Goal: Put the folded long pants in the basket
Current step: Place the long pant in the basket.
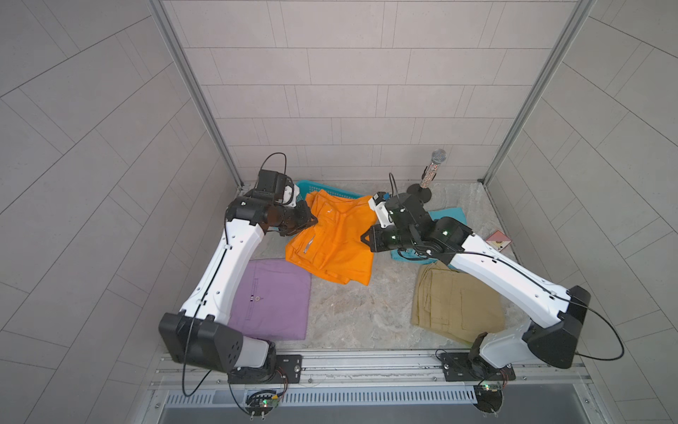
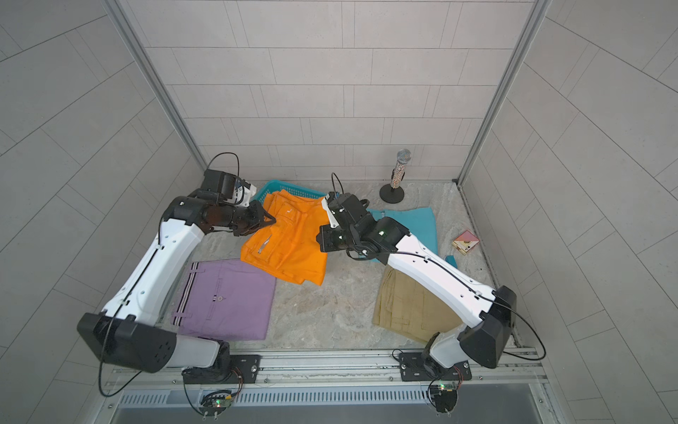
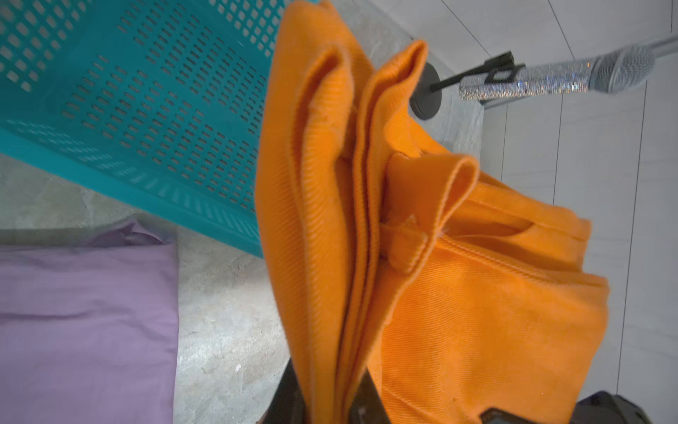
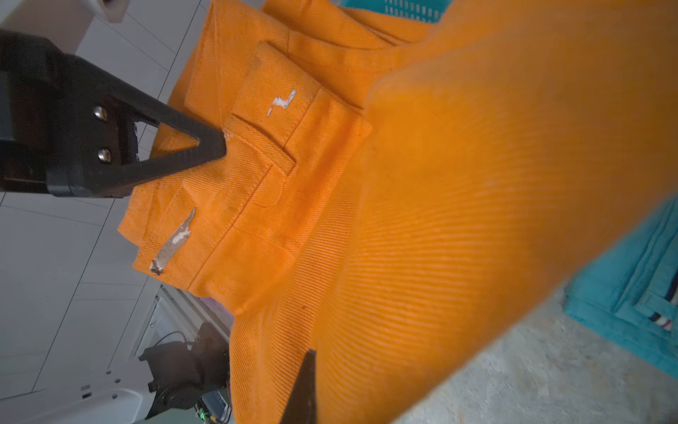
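The orange folded pants (image 1: pixel 332 238) hang lifted between both grippers, the far edge lying over the turquoise basket (image 1: pixel 307 186) at the back. My left gripper (image 1: pixel 312 220) is shut on the pants' left edge, several layers pinched between its fingers (image 3: pixel 290 396). My right gripper (image 1: pixel 367 236) is shut on the right edge; only one finger (image 4: pixel 304 389) shows, the cloth hides the other. The lilac pants (image 1: pixel 271 301) lie front left, the khaki pants (image 1: pixel 451 301) front right. The turquoise pants (image 1: pixel 449 214) lie partly under the right arm.
A glittery microphone (image 1: pixel 433 169) stands on a black round base at the back right, close to the basket's right end. A small pink box (image 1: pixel 497 240) lies by the right wall. Bare stone tabletop (image 1: pixel 359 312) shows between the lilac and khaki pants.
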### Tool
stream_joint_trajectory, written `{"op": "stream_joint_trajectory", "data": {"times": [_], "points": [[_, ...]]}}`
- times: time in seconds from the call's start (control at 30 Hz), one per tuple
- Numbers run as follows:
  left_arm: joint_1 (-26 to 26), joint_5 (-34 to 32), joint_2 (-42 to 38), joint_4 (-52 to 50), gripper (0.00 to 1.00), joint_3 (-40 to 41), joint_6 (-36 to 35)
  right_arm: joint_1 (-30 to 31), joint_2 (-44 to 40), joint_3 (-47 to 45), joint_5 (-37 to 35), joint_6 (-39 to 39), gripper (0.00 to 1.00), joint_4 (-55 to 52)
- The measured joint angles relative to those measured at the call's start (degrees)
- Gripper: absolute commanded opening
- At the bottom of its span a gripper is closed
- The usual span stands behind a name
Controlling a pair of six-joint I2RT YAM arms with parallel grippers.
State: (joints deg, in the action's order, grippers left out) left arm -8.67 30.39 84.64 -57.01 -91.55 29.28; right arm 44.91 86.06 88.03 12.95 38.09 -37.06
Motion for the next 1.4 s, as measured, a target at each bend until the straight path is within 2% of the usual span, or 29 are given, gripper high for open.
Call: {"op": "stream_joint_trajectory", "data": {"times": [0.17, 0.37, 0.63, 0.87, 1.03, 1.3, 1.4], "points": [[2.3, -0.1, 14.1, -4.8, 0.0, -15.7, -6.1, -1.7, 9.1, 5.4, -1.6, -0.4, 0.0, 3.4], [3.6, -0.1, 29.2, -10.3, 0.0, -32.6, -9.9, -5.4, 16.0, 8.1, -1.5, -0.2, 0.0, 6.9], [5.0, 0.0, 42.3, -13.6, 0.0, -44.4, -12.1, -10.0, 27.6, 9.9, 3.1, 0.9, 0.0, 12.5], [5.9, -0.2, 50.7, -15.8, 0.0, -48.4, -14.0, -10.4, 36.6, 12.2, 5.0, 1.3, 0.0, 13.4], [6.7, -0.5, 54.7, -15.3, 0.0, -49.7, -14.7, -10.4, 39.2, 15.5, 4.8, 1.1, 0.0, 12.6], [7.0, 0.5, 55.2, -12.0, 0.0, -49.6, -15.4, -10.4, 41.5, 19.8, -0.5, -3.7, 0.0, 8.6], [6.9, 1.4, 53.8, -8.2, 0.0, -46.3, -15.3, -10.5, 41.5, 20.7, -3.9, -6.4, 0.0, 6.9]]}}
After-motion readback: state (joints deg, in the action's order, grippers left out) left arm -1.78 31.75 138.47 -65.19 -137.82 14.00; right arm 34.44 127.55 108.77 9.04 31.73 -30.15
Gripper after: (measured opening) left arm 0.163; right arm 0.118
